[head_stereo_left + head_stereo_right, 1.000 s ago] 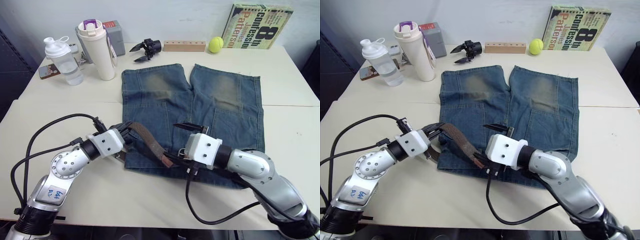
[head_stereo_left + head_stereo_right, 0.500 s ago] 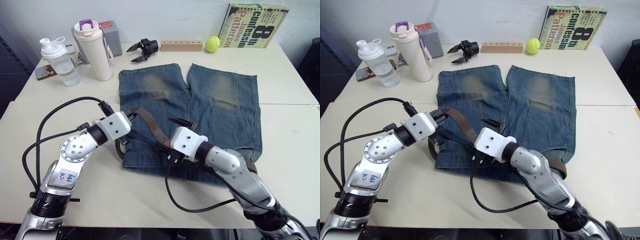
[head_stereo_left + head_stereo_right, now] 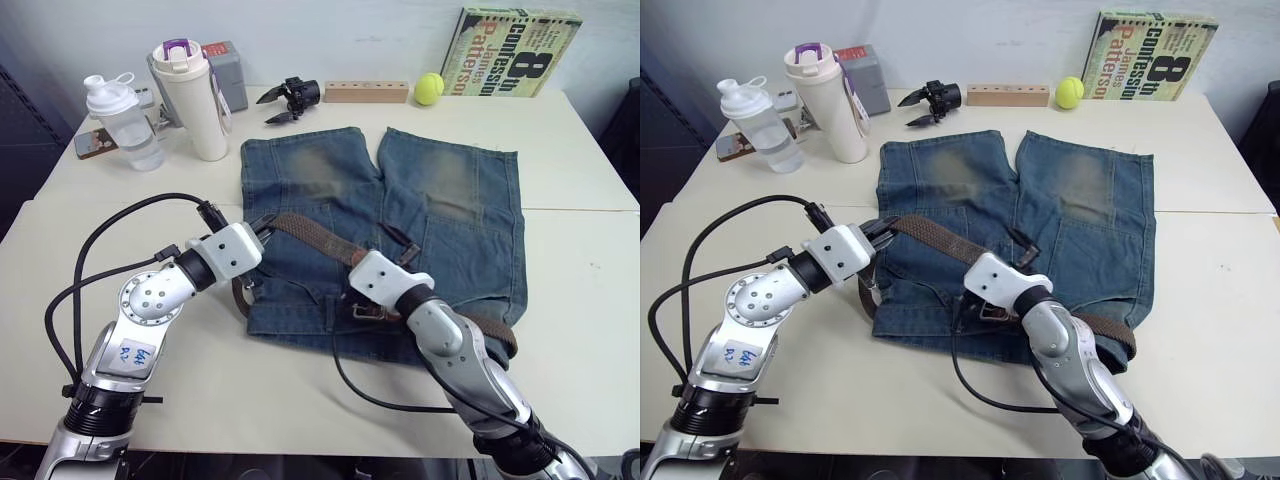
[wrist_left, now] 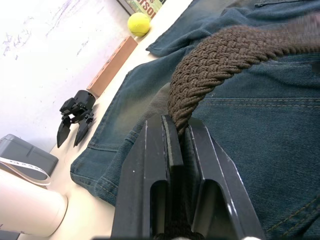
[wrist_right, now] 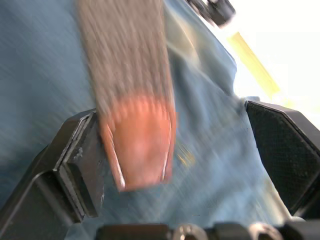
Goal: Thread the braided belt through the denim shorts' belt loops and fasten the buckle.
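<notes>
The denim shorts [image 3: 440, 200] lie flat mid-table, waistband [image 3: 300, 325] toward me. The braided belt [image 3: 312, 238] rises from my left gripper [image 3: 264, 228], which is shut on it, and crosses the left leg to my right gripper [image 3: 400, 250]. In the left wrist view the fingers [image 4: 160, 165] pinch the weave [image 4: 215, 55]. My right gripper [image 5: 177, 125] is open, with the tan belt tip [image 5: 140, 145] lying between its fingers against one pad. More belt [image 3: 503, 338] curls out at the waistband's right end. A brown stretch with a metal glint [image 3: 366, 311] sits on the waistband. I can make out the buckle there.
Along the far edge stand a shaker bottle [image 3: 120, 120], a white tumbler [image 3: 195, 100], a grey box [image 3: 230, 75], a loose black gripper part [image 3: 290, 97], a wooden block [image 3: 366, 92], a tennis ball [image 3: 430, 88] and a book [image 3: 510, 52]. Arm cables trail on the near table.
My left gripper has lifted the belt up and away from the waistband. The right gripper has turned and shifted away from me, and the belt now runs straighter between the two.
</notes>
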